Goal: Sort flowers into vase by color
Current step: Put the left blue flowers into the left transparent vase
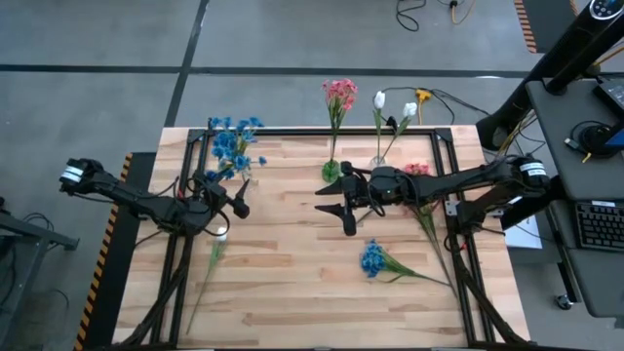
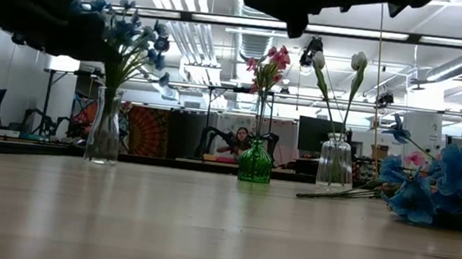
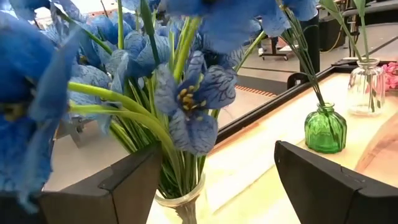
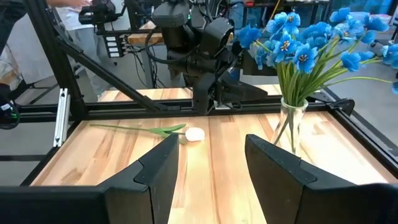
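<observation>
Three vases stand along the far edge in the high view: the blue vase (image 1: 234, 146) at 10 o'clock, the green vase (image 1: 331, 171) and the clear vase (image 1: 378, 159) near 12 o'clock. The left gripper (image 1: 237, 198) sits just beside the blue bunch with its jaws wide apart and nothing between them. The right gripper (image 1: 336, 207) waits near the table's middle, jaws half apart and empty. Loose flowers lie on the wood: a white bud (image 1: 222, 235) at 8 o'clock, a blue sprig (image 1: 371, 258) at 5 o'clock and a pink sprig (image 1: 417, 171) at 2 o'clock.

The low view shows pink blossoms in the green vase (image 2: 255, 163) and white buds in the clear vase (image 2: 335, 163); the blue sprig (image 2: 420, 190) lies at 3 o'clock.

From the left wrist, the left fingers (image 3: 118, 183) stand apart on either side of the blue stems, which sit in their vase.

From the right wrist, the white bud (image 4: 194, 134) lies on the wood close to the left arm.

I judge that a blue flower is just released into its vase. Next comes probably the white bud: withdraw clear of the blossoms, descend to its thin stem, though its exact lie is hard to see.
</observation>
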Robot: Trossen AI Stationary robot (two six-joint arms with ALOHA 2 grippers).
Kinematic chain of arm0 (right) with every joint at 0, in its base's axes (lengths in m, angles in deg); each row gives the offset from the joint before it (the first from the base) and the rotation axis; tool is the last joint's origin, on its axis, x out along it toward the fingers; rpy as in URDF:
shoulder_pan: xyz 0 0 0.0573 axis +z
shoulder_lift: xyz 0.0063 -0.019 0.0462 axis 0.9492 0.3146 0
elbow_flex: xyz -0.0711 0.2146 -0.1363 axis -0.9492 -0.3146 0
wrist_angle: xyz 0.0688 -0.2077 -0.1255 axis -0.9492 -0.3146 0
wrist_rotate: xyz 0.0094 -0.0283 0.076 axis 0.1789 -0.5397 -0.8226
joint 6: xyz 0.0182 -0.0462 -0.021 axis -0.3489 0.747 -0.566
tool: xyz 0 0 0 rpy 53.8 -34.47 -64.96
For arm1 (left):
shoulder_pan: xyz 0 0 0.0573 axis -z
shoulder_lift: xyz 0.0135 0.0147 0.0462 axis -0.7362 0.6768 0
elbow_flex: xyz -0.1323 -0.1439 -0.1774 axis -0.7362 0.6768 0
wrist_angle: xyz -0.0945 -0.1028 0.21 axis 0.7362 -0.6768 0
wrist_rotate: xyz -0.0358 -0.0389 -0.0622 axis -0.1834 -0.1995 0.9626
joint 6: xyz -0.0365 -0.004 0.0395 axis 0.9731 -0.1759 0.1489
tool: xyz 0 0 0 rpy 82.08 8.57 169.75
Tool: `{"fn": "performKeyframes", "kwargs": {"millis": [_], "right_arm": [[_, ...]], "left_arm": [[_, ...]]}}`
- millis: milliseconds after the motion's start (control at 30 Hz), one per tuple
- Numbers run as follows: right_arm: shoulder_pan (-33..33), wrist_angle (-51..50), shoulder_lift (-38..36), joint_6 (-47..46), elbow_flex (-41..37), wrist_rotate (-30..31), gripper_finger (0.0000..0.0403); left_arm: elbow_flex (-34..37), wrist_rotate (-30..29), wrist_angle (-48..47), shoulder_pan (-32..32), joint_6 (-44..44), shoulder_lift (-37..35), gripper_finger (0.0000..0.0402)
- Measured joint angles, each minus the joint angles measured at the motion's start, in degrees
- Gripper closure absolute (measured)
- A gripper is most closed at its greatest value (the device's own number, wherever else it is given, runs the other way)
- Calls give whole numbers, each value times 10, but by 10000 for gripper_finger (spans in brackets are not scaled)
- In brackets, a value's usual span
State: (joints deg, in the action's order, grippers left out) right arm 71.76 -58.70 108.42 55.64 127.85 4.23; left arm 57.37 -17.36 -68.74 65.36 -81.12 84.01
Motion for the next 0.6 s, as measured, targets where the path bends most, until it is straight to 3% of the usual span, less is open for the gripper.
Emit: {"fn": "performKeyframes", "kwargs": {"millis": [600], "right_arm": [[0,-129,-89,-47,0,31,225]], "left_arm": [[0,-4,-28,50,5,-18,109]]}}
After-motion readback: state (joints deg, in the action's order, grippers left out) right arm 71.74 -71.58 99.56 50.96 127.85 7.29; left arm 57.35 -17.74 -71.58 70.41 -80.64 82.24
